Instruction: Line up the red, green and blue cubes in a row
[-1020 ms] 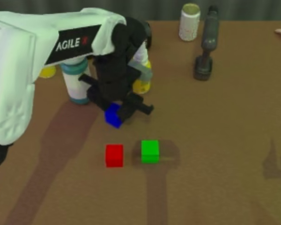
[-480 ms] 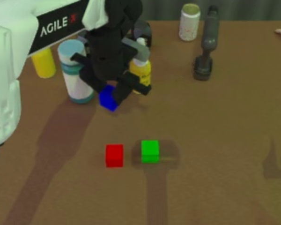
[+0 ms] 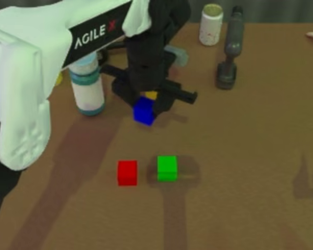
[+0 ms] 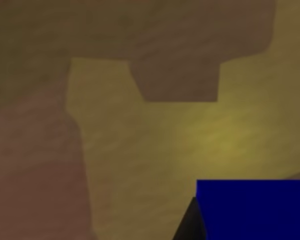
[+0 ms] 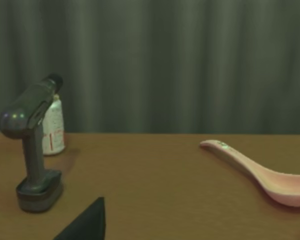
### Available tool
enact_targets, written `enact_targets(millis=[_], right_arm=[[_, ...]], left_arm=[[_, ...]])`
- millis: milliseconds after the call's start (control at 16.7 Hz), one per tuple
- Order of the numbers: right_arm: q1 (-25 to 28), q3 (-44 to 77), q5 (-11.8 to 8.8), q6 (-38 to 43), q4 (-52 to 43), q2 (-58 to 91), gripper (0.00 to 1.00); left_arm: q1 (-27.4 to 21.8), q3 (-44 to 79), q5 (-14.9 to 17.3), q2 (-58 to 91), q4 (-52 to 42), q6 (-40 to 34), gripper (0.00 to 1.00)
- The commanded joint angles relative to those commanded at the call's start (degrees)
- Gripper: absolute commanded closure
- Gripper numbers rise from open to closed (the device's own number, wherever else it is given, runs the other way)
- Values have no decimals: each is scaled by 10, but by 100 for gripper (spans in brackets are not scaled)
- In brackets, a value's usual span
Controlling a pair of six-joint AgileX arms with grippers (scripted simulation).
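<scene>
Blue cube (image 3: 144, 111) being carried clear of the table (image 3: 250, 146), pinched between the dark fingers of the left gripper (image 3: 146, 107), at about 12 o'clock from the red cube (image 3: 127, 172) and 11 o'clock from the green cube (image 3: 167, 168). Hanging above the surface rather than resting on it, judging by the shadow cast on the wood in the left wrist view, where the cube's blue face (image 4: 252, 209) fills the corner nearest the camera. Gripping narrowly, fingers closed on opposite faces so that the cube keeps square for setting down.

Red and green cubes lying side by side already, near but apart, forming two places of the row; red at 9 o'clock of green. Probably heading for the free spot at 3 o'clock of green, or 9 o'clock of red, to complete the line; requiring a level descent to avoid nudging the neighbours.

Standing behind the gripper, partly hidden by the left arm: white bottle with teal bands (image 3: 87, 88) at 9 o'clock of the blue cube, and a patch of yellow just behind it. Farther off at 1 o'clock: white jar (image 3: 211, 24) and dark drill-shaped tool (image 3: 229, 49).

Right gripper parked off the table's right side, looking across at the tool (image 5: 32, 145) and a pink spoon (image 5: 260, 170); finger state not discernible.
</scene>
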Motion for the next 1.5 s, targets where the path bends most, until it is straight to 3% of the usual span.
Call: enact_targets(millis=[480, 660, 1140, 1500], right_arm=[[0, 0, 0, 0, 0, 0, 0], [0, 0, 0, 0, 0, 0, 0], [0, 0, 0, 0, 0, 0, 0], [0, 0, 0, 0, 0, 0, 0]], left_arm=[[-129, 163, -10, 81, -98, -338, 100], [-163, 206, -13, 95, -119, -418, 100], [-173, 219, -14, 97, -123, -443, 100], [-174, 97, -14, 89, -12, -442, 100]])
